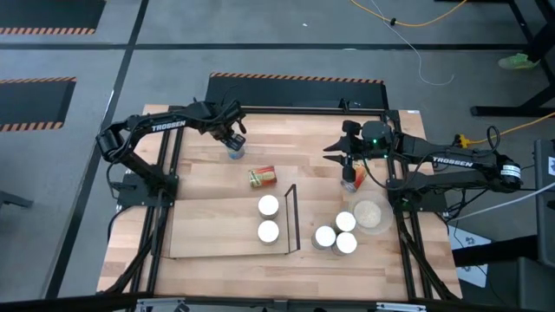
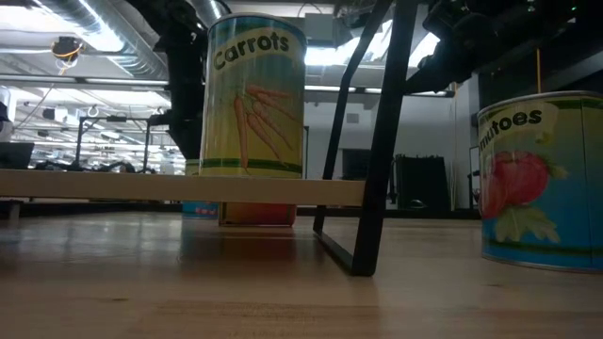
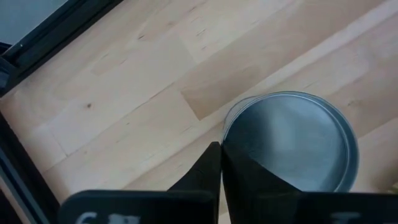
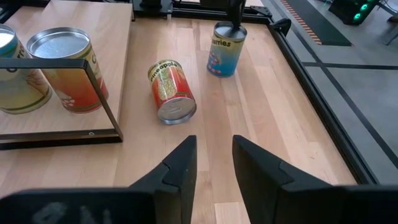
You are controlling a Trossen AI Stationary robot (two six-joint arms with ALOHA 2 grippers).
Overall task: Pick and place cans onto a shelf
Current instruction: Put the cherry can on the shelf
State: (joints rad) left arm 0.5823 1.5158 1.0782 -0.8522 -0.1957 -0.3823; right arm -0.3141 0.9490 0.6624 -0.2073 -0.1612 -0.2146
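Left gripper [image 1: 232,144]: upper left of the high view, you see it directly over an upright can [image 3: 290,140]; grip cannot be told.
Right gripper [image 4: 212,163]: slightly open, empty.
Shelf [image 1: 217,227]: below, toward centre.

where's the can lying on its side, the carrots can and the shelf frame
can lying on its side [image 4: 171,90], right wrist view, on its red label
carrots can [image 2: 255,94], low view, on its label
shelf frame [image 2: 377,151], low view, on the black upright
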